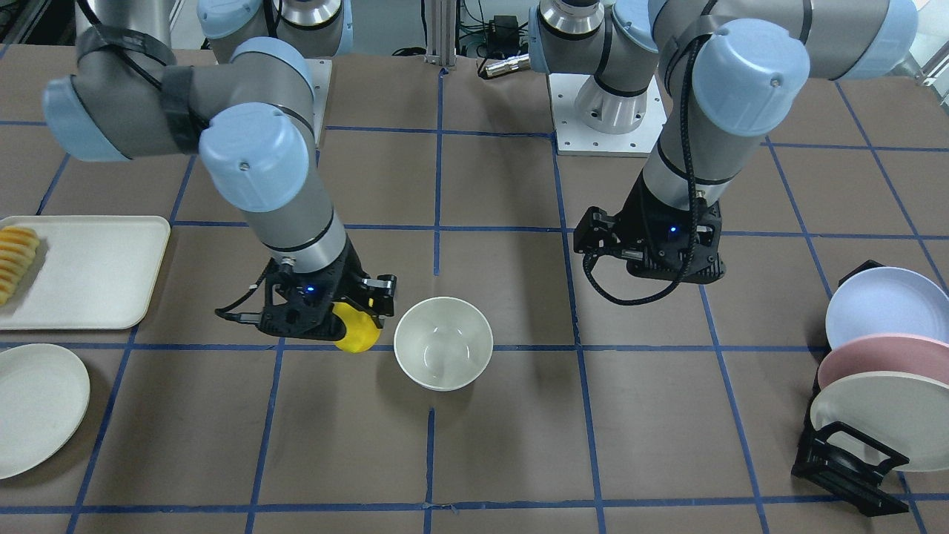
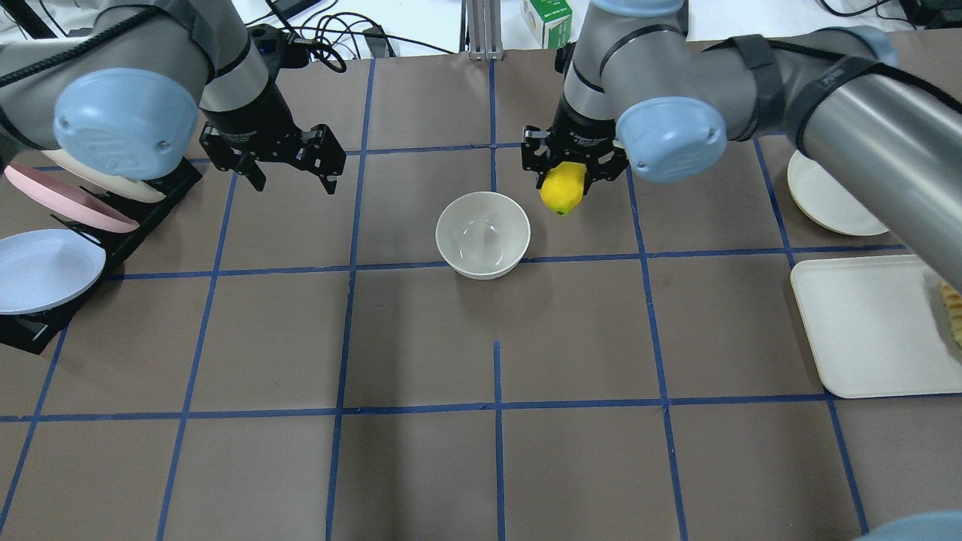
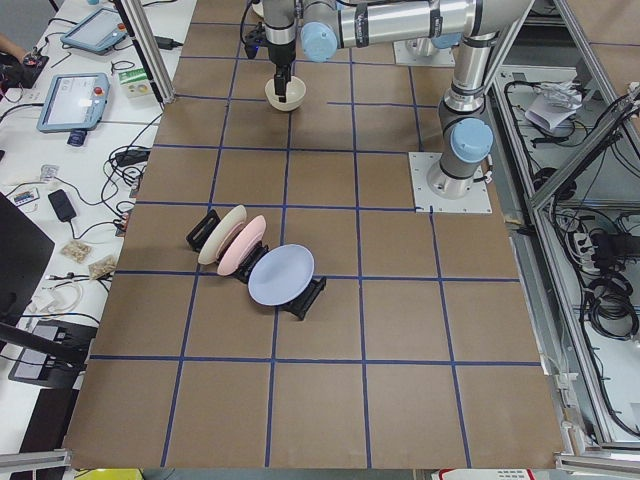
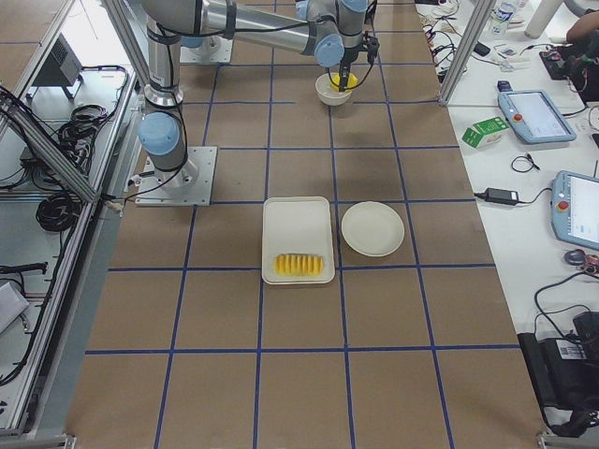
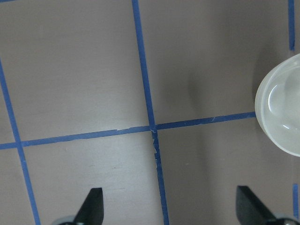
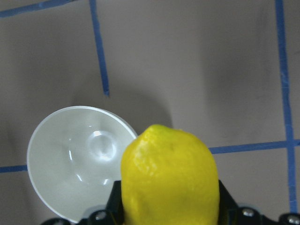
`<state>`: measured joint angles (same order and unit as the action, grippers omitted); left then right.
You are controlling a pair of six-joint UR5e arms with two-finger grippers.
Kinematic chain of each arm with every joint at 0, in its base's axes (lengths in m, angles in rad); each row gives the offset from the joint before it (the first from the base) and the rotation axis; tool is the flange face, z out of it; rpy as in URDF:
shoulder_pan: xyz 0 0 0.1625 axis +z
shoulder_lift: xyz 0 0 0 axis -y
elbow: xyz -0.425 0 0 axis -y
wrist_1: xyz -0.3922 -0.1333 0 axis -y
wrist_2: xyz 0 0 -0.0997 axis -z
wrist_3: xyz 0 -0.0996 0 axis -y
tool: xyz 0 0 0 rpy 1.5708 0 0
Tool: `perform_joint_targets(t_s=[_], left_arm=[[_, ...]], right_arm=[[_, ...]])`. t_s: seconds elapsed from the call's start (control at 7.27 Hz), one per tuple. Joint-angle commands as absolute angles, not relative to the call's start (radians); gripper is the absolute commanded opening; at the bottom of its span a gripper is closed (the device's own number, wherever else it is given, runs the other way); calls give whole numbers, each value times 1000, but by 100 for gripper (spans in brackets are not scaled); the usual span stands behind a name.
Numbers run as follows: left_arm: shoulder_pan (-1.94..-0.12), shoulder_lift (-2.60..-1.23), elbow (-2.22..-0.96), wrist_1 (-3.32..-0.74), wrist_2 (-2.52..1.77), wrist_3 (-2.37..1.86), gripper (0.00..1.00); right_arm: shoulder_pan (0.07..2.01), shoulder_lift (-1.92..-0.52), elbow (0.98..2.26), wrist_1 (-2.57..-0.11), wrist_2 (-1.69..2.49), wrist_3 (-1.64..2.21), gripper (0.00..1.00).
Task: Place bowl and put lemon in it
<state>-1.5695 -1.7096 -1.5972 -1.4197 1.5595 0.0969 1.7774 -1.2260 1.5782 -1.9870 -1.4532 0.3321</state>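
The off-white bowl [image 2: 482, 234] stands upright and empty on the brown table near the middle; it also shows in the front view [image 1: 443, 343], the left wrist view [image 5: 281, 110] and the right wrist view [image 6: 79, 157]. My right gripper [image 2: 573, 180] is shut on the yellow lemon [image 2: 564, 188] and holds it above the table just beside the bowl, on the bowl's right in the overhead view. The lemon fills the right wrist view [image 6: 171, 180] and shows in the front view [image 1: 356, 329]. My left gripper [image 2: 289, 171] is open and empty, to the left of the bowl.
A black rack [image 2: 45, 300] with pale blue, pink and cream plates [image 2: 46, 270] stands at the overhead view's left. A cream tray [image 2: 872, 323] with sliced ridged food [image 2: 953, 308] and a flat off-white plate [image 2: 830, 197] lie at the right.
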Motion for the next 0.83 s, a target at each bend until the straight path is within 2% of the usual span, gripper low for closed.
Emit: perform_joint_targets(t_s=[0.0,0.69], left_arm=[[-1565,-1639,-1603,-1474,1542,78,100],[-1577,-1574,-1594,-1538,1580,58,100]], right_arm=[[1857,-1161,1577,-2074,-1462,426,0],[1921,-1063,1580,-2154,-1451,494,0]])
